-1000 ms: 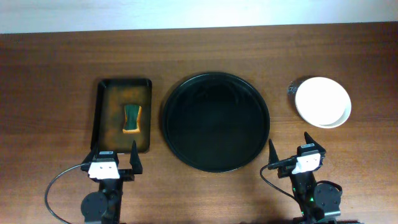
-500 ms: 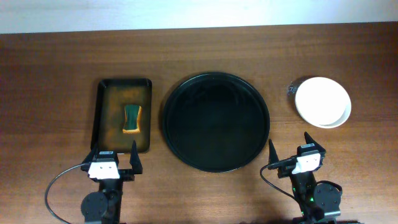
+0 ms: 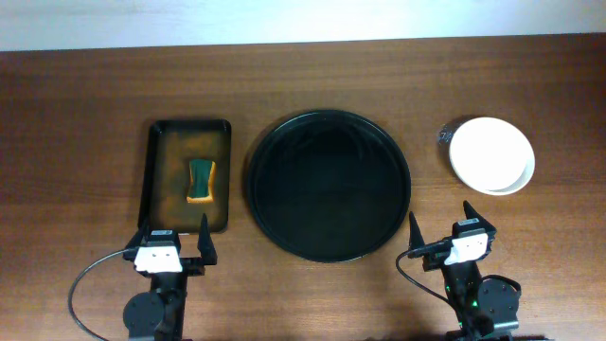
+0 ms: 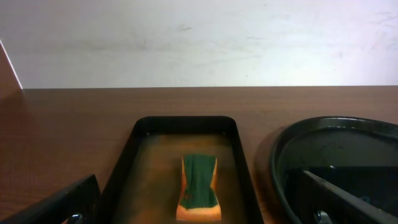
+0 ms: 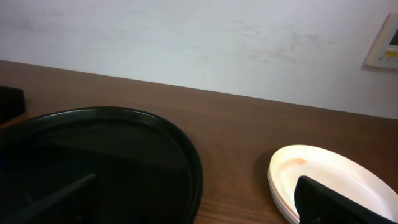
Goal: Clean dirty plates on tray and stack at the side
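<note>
The large round black tray [image 3: 328,186] sits mid-table with nothing on it; its rim also shows in the left wrist view [image 4: 292,140] and the right wrist view [image 5: 180,149]. The white plates [image 3: 491,155] stand stacked on the wood to its right, and in the right wrist view [image 5: 323,177] the top one shows a faint orange smear. My left gripper [image 3: 171,239] is open and empty at the front left. My right gripper [image 3: 441,230] is open and empty at the front right, below the stack.
A smaller rectangular dark tray [image 3: 161,180] with a brownish floor lies left of the round tray and holds a green and yellow sponge [image 3: 201,180], which also shows in the left wrist view [image 4: 199,186]. A small dark object [image 3: 443,134] peeks out behind the plates.
</note>
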{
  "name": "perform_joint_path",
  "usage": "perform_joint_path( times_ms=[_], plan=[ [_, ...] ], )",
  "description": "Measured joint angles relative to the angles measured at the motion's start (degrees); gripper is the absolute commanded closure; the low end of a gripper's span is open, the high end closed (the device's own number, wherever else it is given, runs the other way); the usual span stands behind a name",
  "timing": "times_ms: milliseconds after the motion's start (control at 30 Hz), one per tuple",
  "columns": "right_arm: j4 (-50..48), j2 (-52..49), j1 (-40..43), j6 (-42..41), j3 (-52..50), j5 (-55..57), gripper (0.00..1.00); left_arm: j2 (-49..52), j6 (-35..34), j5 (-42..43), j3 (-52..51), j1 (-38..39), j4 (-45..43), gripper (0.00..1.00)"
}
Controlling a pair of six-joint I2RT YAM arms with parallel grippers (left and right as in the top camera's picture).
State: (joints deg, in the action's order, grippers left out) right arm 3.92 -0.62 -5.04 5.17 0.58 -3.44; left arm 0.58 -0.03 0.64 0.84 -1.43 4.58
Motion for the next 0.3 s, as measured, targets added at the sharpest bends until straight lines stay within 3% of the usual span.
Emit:
perform_joint_path(
  times_ms=[300],
  plan=[
    [0.00,0.00,0.00,-0.02,0.00,0.00,0.01,0.00,0.00,0.00,0.00,0.00,0.00,0.01]
  ],
)
